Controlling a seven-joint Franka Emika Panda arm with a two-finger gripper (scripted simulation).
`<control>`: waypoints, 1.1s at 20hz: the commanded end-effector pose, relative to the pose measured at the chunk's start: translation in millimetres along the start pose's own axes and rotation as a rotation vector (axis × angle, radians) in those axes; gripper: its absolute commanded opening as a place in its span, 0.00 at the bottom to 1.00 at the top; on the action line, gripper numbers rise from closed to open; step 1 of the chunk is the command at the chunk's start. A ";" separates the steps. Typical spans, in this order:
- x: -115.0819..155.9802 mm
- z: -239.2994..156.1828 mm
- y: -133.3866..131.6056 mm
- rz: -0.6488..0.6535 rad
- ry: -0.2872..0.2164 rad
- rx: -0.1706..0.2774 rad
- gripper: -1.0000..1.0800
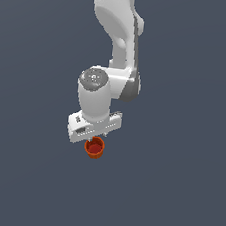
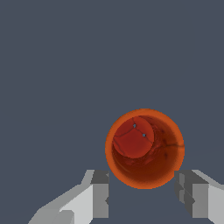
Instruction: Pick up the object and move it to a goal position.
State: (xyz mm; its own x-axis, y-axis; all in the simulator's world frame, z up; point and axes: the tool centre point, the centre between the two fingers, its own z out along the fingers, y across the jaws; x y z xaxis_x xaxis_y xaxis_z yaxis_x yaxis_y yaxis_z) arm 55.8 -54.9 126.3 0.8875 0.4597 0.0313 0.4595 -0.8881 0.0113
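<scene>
The object is a small orange-red round cup with a darker red inside. In the exterior view it sits directly under the white hand of my gripper, which points straight down. The wrist view looks into the object from above, with my gripper straddling it. One grey finger stands to the left of the cup's near edge and the other finger to the right. The fingers look wide open. In the exterior view the fingertips show just below the hand.
A plain dark grey-blue surface fills both views. The white arm rises from the hand toward the top of the exterior view.
</scene>
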 end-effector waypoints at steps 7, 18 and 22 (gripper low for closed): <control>6.6 16.2 33.8 -0.175 0.025 -0.023 0.62; 8.7 25.7 53.2 -0.272 0.037 -0.038 0.62; 8.4 26.2 53.3 -0.270 0.037 -0.038 0.62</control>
State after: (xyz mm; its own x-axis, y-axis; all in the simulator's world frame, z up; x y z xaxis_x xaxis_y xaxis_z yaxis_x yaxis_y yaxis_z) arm 88.5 -98.4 101.2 0.7309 0.6800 0.0583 0.6772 -0.7332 0.0617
